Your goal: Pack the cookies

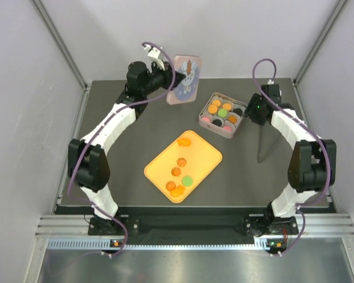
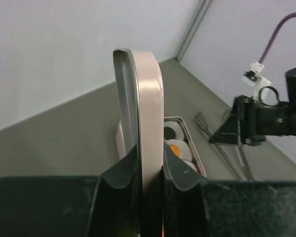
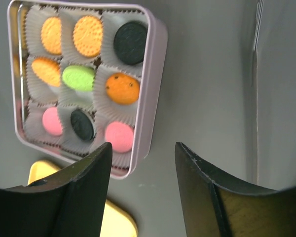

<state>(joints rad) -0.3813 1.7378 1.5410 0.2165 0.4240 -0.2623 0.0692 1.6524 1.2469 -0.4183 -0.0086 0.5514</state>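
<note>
Cookies [image 3: 123, 88] fill fluted cups [image 3: 99, 101] in the pink tin [image 3: 153, 84]; left jaws clamp its thin lid [image 2: 149, 113], right jaws gape.

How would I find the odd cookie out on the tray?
Start at the big orange tray mid-table. At its end nearest the robot's bases, among orange cookies, lies one green cookie, the only green one on that tray.

We see a dark grey counter [image 1: 130, 177] with an orange tray [image 1: 205, 154] near its middle. Beyond the tray, to the right, sits a pink square tin [image 3: 155, 74] lined with paper cups. A pink lid [image 1: 186, 79] is held upright left of the tin. A thin metal utensil [image 1: 263, 146] lies to the tin's right.
</note>
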